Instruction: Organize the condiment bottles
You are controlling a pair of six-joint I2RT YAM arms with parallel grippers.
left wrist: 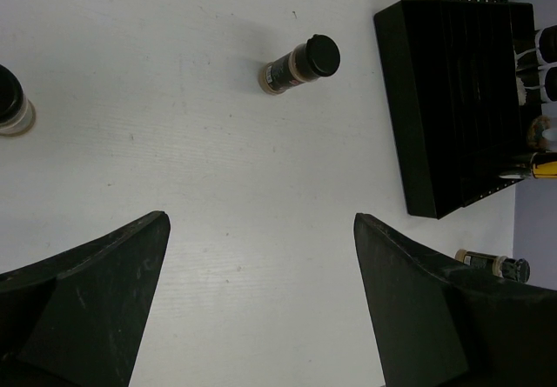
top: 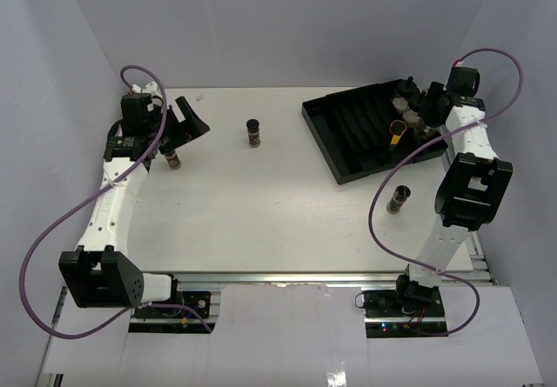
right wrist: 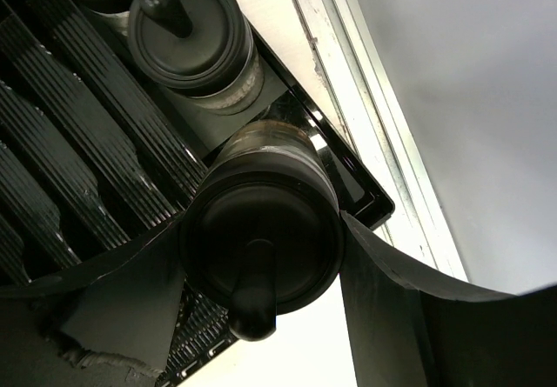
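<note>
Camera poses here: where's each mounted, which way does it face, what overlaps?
Top external: above and behind the bases, looking down at the table; left arm and right arm show whole.
Left wrist: on the left arm, looking down across the table toward the tray; open left gripper frames the bottom.
Right wrist: over the tray's right end, close on a jar clamped in the right gripper.
Shared: top and left wrist both show the centre jar and tray.
</note>
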